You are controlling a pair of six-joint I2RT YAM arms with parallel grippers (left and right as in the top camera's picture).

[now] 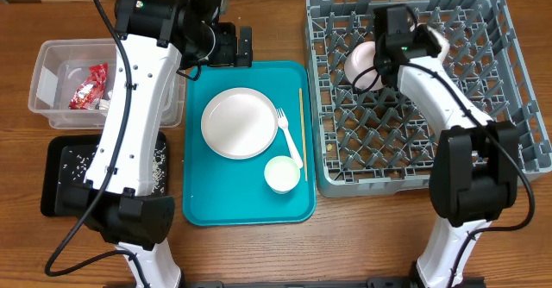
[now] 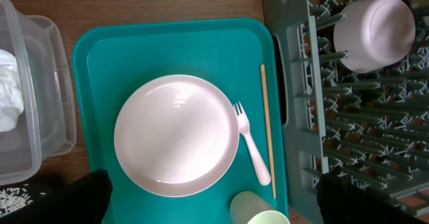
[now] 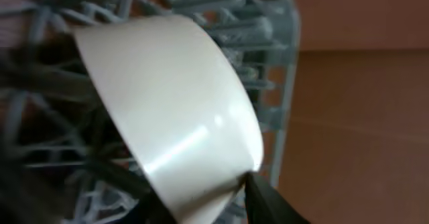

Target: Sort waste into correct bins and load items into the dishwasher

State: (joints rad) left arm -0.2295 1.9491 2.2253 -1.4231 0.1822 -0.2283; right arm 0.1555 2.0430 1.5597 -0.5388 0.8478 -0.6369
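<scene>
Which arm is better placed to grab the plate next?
Left. The left gripper, open, hangs by the teal tray near the plate; the right gripper is in the rack at a bowl.

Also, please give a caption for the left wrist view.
Plate, fork and stick on teal tray; bowl in rack.

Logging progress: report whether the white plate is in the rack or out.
Out. The white plate lies flat on the teal tray, beside the grey rack.
</scene>
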